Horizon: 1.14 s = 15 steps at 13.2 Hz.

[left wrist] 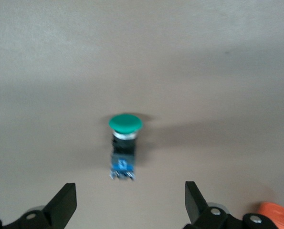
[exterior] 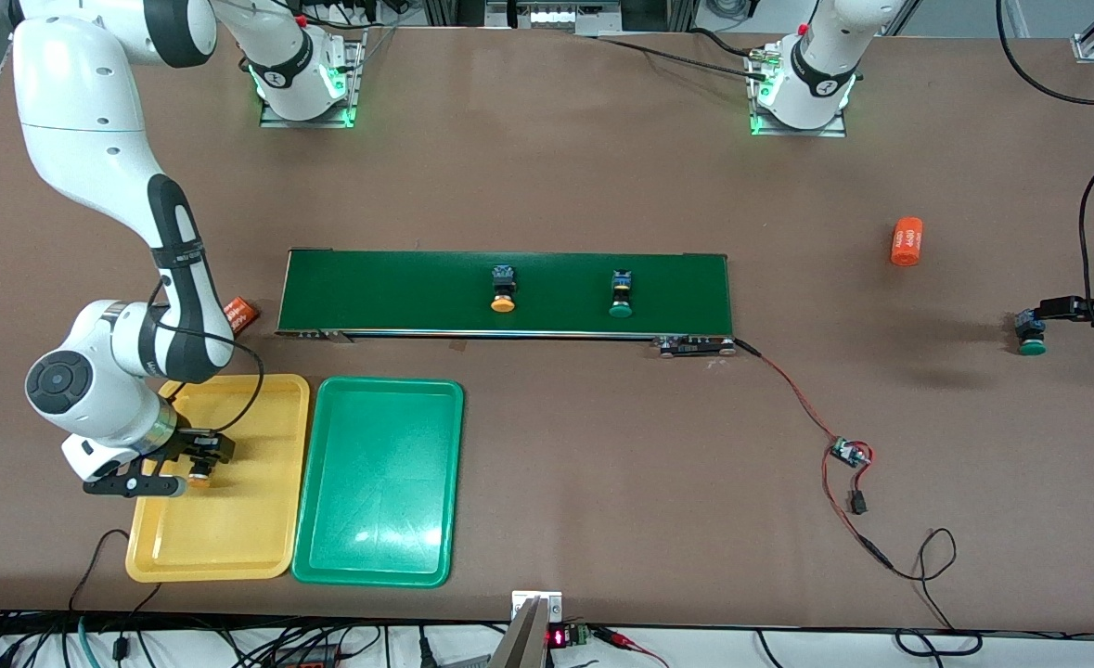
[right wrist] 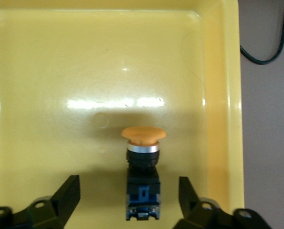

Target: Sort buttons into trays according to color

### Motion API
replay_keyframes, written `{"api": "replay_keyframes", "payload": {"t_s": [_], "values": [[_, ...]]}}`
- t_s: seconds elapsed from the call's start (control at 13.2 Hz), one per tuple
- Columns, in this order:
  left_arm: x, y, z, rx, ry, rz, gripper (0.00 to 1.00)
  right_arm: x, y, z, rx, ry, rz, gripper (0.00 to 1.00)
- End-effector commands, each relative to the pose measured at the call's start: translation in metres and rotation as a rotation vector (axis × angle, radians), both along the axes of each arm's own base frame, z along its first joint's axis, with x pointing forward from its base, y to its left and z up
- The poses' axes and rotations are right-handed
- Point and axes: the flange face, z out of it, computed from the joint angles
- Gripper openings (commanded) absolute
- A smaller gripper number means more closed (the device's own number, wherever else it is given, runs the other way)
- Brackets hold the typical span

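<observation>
My right gripper (exterior: 196, 467) is open low over the yellow tray (exterior: 231, 547). A yellow-capped button (exterior: 199, 480) lies on the tray floor. In the right wrist view that button (right wrist: 142, 157) lies between the open fingers (right wrist: 68, 193), which do not touch it. My left gripper (exterior: 1034, 320) is open near the table edge at the left arm's end, at a green-capped button (exterior: 1030, 341). In the left wrist view this button (left wrist: 125, 143) lies on the table just ahead of the open fingers (left wrist: 65, 202). A second yellow-capped button (exterior: 503, 289) and a second green-capped button (exterior: 621, 295) lie on the conveyor belt. The green tray (exterior: 379, 520) holds nothing.
The dark-green conveyor belt (exterior: 398, 292) crosses the table's middle, with a red-black wire and small board (exterior: 848, 453) trailing from its end. One orange cylinder (exterior: 906, 241) lies toward the left arm's end. Another orange cylinder (exterior: 241, 314) lies by the belt, beside the right arm.
</observation>
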Motion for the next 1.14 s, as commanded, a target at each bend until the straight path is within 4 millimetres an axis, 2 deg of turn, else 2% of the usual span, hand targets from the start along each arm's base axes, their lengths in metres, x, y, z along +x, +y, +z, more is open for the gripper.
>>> {"api": "replay_keyframes", "payload": {"t_s": [0.0, 0.23, 0.38, 0.45, 0.61, 0.68, 0.76, 0.83, 0.99, 1.06], "values": [[-0.005, 0.004, -0.020, 0.021, -0.062, -0.096, 1.00, -0.003, 0.020, 0.034, 0.051, 0.022, -0.016, 1.00], [-0.008, 0.008, -0.046, -0.010, -0.087, -0.091, 1.00, -0.024, 0.048, 0.079, 0.136, 0.073, -0.069, 1.00], [-0.016, 0.016, -0.059, -0.017, -0.078, -0.087, 0.90, -0.045, 0.073, 0.102, 0.177, 0.127, -0.129, 1.00], [-0.015, 0.016, -0.062, -0.023, -0.093, -0.104, 0.84, -0.054, 0.091, 0.115, 0.191, 0.147, -0.158, 1.00], [-0.022, 0.023, -0.073, -0.030, -0.085, -0.109, 0.58, -0.077, 0.116, 0.135, 0.208, 0.176, -0.176, 1.00], [-0.024, 0.022, -0.075, -0.034, -0.074, -0.110, 0.38, -0.092, 0.130, 0.139, 0.215, 0.191, -0.174, 1.00], [-0.025, 0.021, -0.077, -0.039, -0.067, -0.128, 0.23, -0.106, 0.142, 0.139, 0.219, 0.206, -0.176, 1.00], [-0.026, 0.020, -0.076, -0.046, -0.055, -0.149, 0.15, -0.117, 0.155, 0.140, 0.217, 0.217, -0.185, 1.00], [-0.020, 0.014, -0.068, -0.046, -0.023, -0.160, 0.14, -0.135, 0.178, 0.140, 0.173, 0.229, -0.104, 1.00], [-0.018, 0.011, -0.057, -0.041, -0.011, -0.162, 0.14, -0.146, 0.198, 0.134, 0.120, 0.237, -0.028, 1.00]]}}
